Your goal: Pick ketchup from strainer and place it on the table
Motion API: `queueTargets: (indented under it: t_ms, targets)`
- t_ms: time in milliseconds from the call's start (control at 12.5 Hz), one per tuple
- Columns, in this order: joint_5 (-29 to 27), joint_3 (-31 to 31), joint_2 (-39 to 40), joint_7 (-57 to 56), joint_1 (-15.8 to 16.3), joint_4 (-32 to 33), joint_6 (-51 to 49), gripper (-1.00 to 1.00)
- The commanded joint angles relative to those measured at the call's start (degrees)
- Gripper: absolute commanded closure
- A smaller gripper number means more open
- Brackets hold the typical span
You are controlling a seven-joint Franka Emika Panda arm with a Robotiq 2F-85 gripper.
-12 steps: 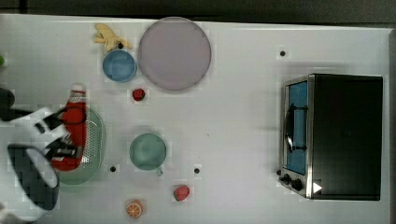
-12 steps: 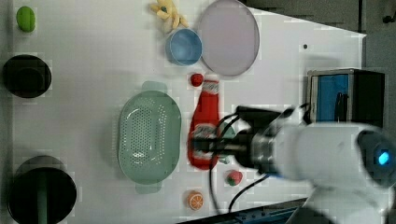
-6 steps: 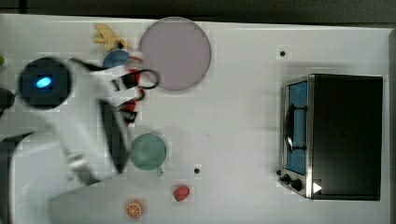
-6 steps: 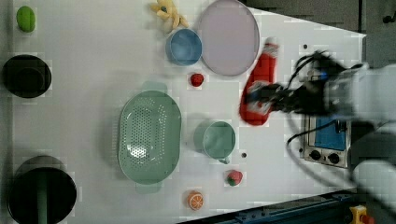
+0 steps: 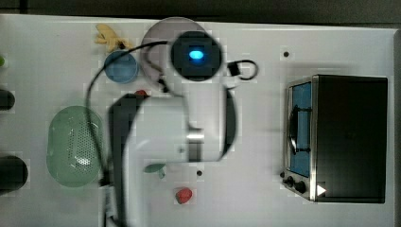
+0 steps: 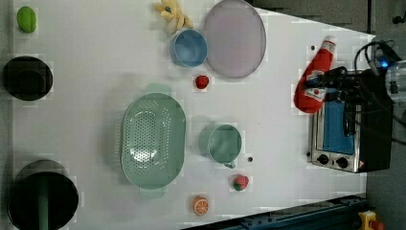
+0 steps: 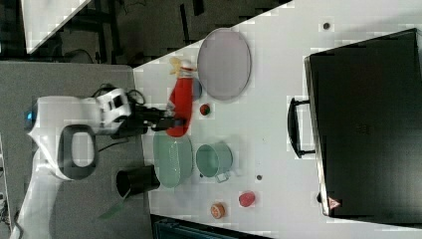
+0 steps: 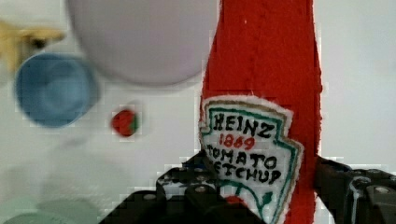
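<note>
ketchup (image 6: pixel 313 77) pinched in the jaws, held high above the middle of the table, strainer (image 6: pixel 153 139) empty

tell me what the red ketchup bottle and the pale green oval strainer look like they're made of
Red ketchup bottle: seemingly soft felt or fabric, matte, with fuzzy edges and a stitched label. Pale green oval strainer: probably moulded plastic with a smooth, slightly glossy finish and a regular field of small holes in its base.
</note>
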State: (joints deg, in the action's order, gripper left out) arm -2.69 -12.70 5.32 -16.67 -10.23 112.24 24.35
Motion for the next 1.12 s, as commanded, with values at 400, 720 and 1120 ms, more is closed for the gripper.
queueTargets:
  t_ms: [400, 720, 1120]
  targets:
    - [-0.3, 6.1, -1.1, -6.7, 0.1, 8.9, 1.8, -0.22]
    - [1.4, 6.7, 1.3, -6.7, 0.0, 15.9, 12.9, -0.22]
    - [1.8, 7.2, 7.7, -6.7, 0.0, 18.9, 21.6, -0.29]
